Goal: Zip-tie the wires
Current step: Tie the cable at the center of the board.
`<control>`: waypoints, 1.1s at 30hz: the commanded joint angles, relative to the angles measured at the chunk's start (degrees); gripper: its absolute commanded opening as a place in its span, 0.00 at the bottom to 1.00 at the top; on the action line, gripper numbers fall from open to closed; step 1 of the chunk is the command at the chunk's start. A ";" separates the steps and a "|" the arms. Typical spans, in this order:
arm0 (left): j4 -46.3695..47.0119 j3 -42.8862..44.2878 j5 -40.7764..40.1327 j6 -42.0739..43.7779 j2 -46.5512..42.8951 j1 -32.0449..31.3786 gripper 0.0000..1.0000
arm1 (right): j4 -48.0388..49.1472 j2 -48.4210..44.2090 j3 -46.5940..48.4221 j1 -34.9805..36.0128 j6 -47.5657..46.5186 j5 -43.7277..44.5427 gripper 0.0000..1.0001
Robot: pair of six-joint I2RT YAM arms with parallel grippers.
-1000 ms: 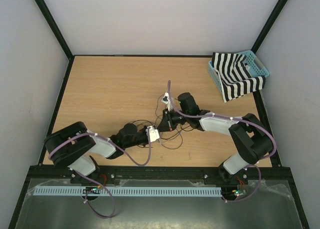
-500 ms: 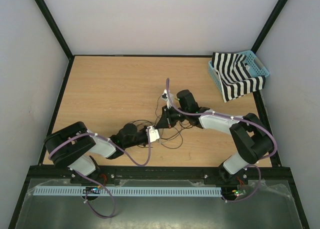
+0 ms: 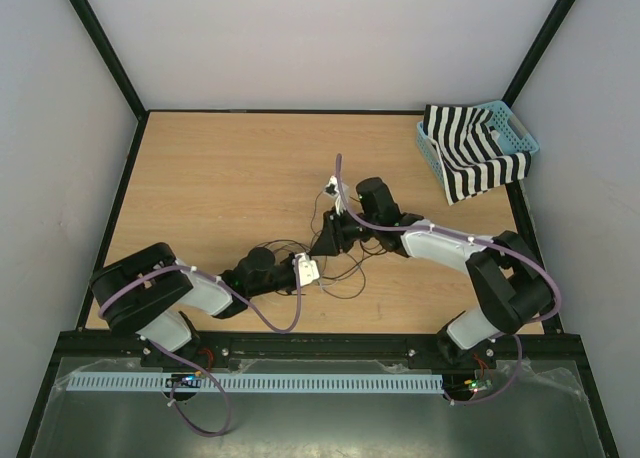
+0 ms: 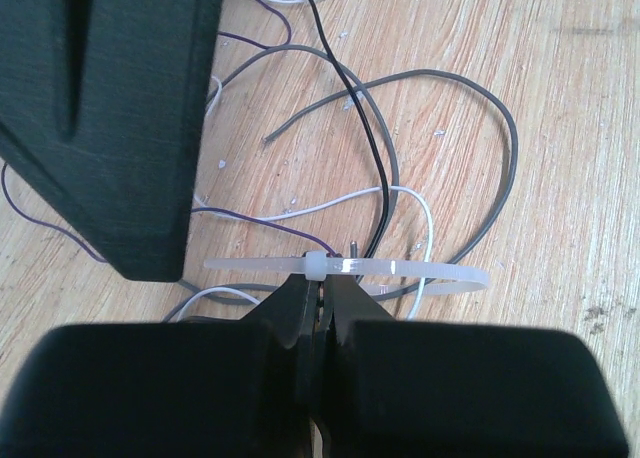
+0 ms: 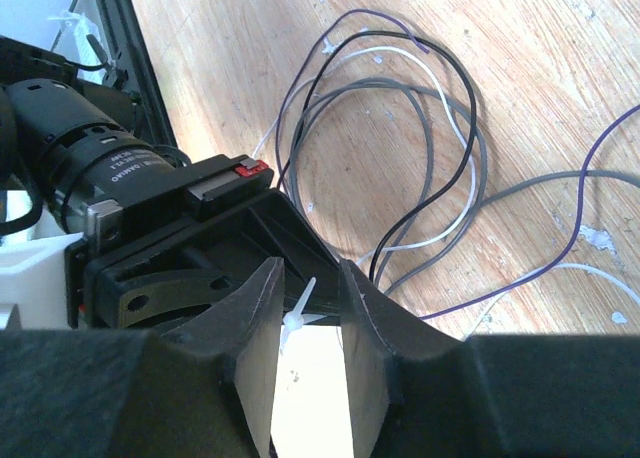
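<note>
Fingers [image 4: 285,306], left, tight on zip tie [image 4: 405,269]

A robotics lab cell: white walls [image 3: 330,38] and a black frame [image 3: 102,43] enclose a wooden table [image 3: 220,178] bearing robot arms [image 3: 440,246].

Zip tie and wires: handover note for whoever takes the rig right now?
Grippers: left gripper shut on the head of the whitish translucent plastic zip tie; right gripper open, the tie's tail between its fingers but not pinched.
Things: thin grey, black, white and purple wires lie in loose loops on the wooden table; several pass through the tie.
Done: tie looks threaded into a closed loop around those wires.
Left: loop is slack; probably regrip the tail and pull it tight.
</note>
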 commanded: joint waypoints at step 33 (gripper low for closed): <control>0.78 2.81 3.18 -4.91 0.28 2.27 0.00 | 3.76 -1.09 -5.92 1.75 3.71 0.15 0.28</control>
